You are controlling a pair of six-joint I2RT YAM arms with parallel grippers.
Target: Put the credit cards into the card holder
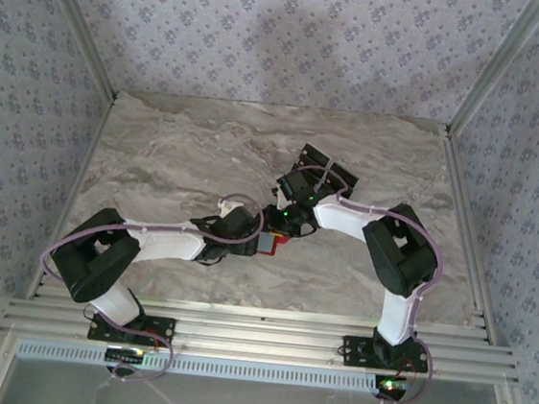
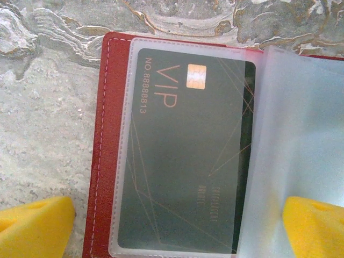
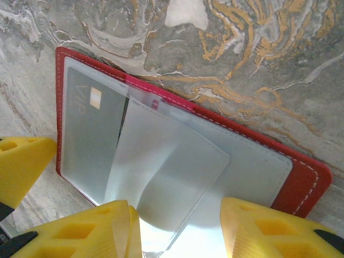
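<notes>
The red card holder (image 2: 105, 161) lies open on the marble table. One black credit card (image 2: 188, 161) with "VIP" lettering sits inside its clear left sleeve. My left gripper (image 2: 177, 234) hovers low over that card, open, its yellow fingers (image 2: 32, 226) wide on either side. My right gripper (image 3: 174, 236) is open over the card holder (image 3: 301, 183), and a loose translucent sleeve page (image 3: 172, 166) curls up between its fingertips (image 3: 269, 231) without being pinched. From above, both grippers meet over the card holder (image 1: 278, 242) at mid-table.
Dark flat shapes (image 1: 326, 169) lie beyond the right wrist; I cannot tell what they are. Aluminium rails (image 1: 255, 336) run along the near edge, and patterned walls close in the back and sides. A finger (image 3: 21, 166) of the left gripper shows beside the holder.
</notes>
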